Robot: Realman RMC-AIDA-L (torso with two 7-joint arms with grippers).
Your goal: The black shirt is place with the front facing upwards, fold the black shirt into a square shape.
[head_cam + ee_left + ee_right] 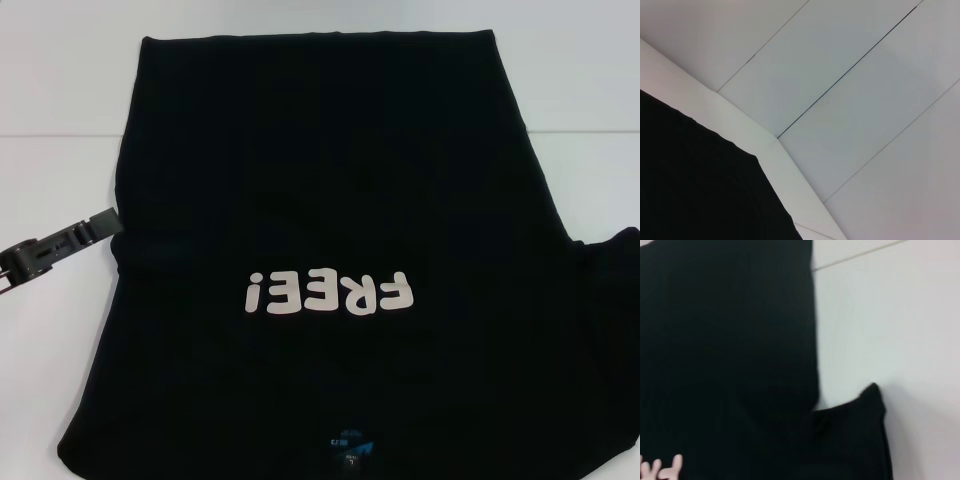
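Note:
The black shirt [330, 200] lies flat on the white table, front up, its pale "FREE!" lettering [328, 292] reading upside down in the head view and the small blue neck label [350, 445] at the near edge. One sleeve [608, 262] sticks out on the right; on the left no sleeve shows. My left gripper [100, 226] reaches in from the left, its tip at the shirt's left edge. The left wrist view shows a corner of the shirt [695, 185]. The shirt's side and sleeve [860, 430] show in the right wrist view. My right gripper is out of view.
The white table [60, 120] shows bare to the left of the shirt, beyond its far hem and at the right [590, 120]. A thin seam line [50, 133] crosses the tabletop. Pale wall panels [850, 90] show in the left wrist view.

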